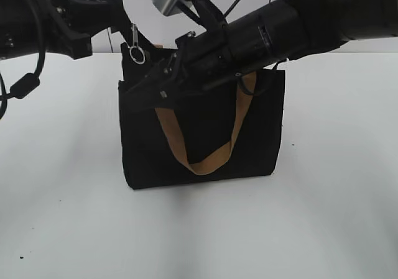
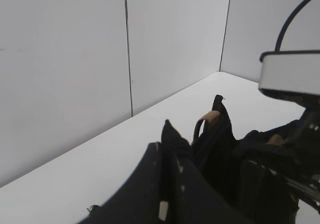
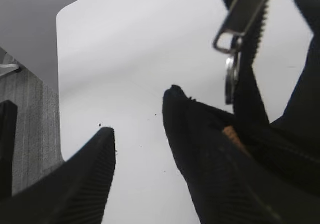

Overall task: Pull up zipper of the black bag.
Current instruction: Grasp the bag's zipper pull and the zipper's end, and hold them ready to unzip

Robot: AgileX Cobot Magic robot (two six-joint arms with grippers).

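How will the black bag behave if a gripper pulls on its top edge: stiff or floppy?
Probably floppy: the black bag is fabric, and its top edge bunches up near the zipper. It may lift or tip rather than resist, though the left gripper holds it at its top left.

White table (image 1: 323,217) lies open across the lower frame and both sides of the black bag (image 1: 261,136) at center. Two arms crowd the upper frame, blocking access above the bag's top.

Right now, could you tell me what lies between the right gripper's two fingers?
Only white table and part of the black bag's edge, seen in the right wrist view; the zipper hangs beyond the fingers, above right.
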